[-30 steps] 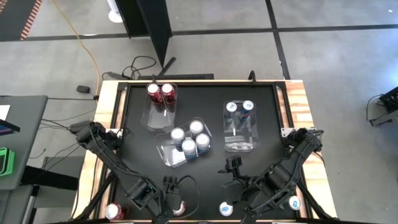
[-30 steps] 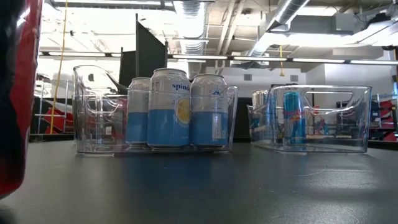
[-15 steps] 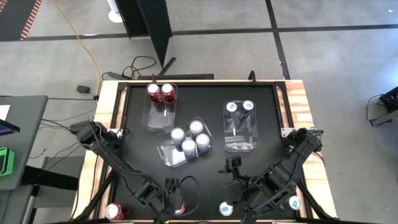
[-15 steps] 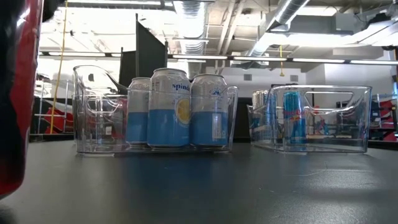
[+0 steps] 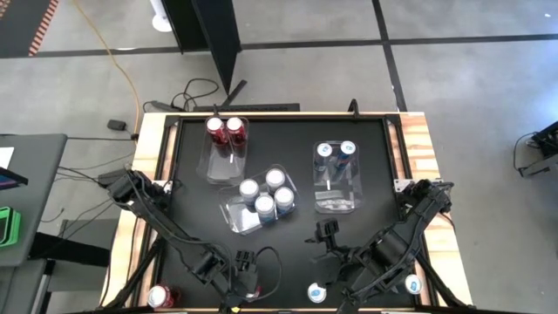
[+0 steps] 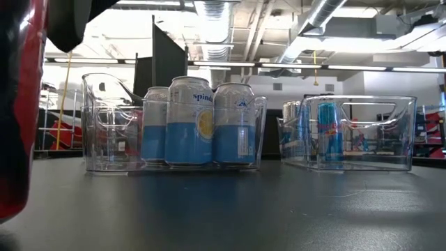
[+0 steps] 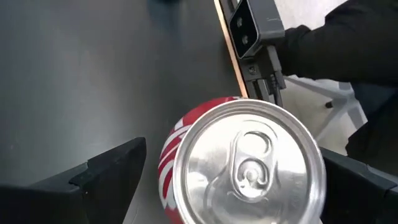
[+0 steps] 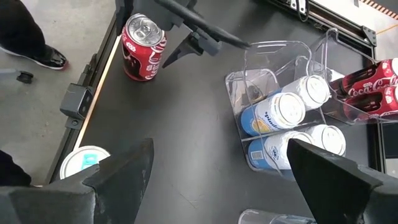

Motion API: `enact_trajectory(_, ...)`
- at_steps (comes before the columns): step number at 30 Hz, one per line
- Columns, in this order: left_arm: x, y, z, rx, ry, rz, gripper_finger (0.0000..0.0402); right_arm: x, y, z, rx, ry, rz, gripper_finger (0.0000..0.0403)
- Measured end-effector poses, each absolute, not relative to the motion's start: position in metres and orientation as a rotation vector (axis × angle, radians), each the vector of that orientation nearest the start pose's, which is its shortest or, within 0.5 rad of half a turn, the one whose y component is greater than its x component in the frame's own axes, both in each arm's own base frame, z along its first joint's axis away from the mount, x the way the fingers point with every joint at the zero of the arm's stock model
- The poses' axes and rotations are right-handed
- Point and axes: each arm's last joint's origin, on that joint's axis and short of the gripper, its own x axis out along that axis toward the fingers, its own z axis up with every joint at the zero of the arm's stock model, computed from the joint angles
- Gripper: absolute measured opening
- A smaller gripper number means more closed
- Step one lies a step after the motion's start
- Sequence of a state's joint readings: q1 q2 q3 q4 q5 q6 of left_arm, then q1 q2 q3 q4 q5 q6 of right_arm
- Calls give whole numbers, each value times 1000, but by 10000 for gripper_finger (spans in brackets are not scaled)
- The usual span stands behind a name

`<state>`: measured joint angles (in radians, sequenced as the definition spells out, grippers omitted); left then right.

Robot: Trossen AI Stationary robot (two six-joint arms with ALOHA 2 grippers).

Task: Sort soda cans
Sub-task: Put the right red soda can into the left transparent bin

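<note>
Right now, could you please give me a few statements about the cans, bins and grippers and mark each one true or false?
1. The middle bin holds four silver-and-light-blue cans. True.
2. The far-left bin holds four red cans. False: it holds two.
3. The left gripper is open, with its fingers either side of a red can near the table's front edge. True.
4. The right gripper is shut on a dark blue can. False: it is open and holds nothing.
5. The right-hand bin holds two dark blue cans. True.
</note>
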<state>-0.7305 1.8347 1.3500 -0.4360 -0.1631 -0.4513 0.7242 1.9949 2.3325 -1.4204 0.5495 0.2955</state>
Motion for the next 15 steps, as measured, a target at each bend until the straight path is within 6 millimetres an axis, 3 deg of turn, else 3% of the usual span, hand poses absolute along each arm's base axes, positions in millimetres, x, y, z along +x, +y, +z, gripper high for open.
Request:
enact_trajectory(7,296,-256,216,-8,923,-320,381,297,243,400,-368,874,27,388)
enact_trajectory(15,296,-256,216,1,919,-319,307,297,243,400,-368,874,27,388)
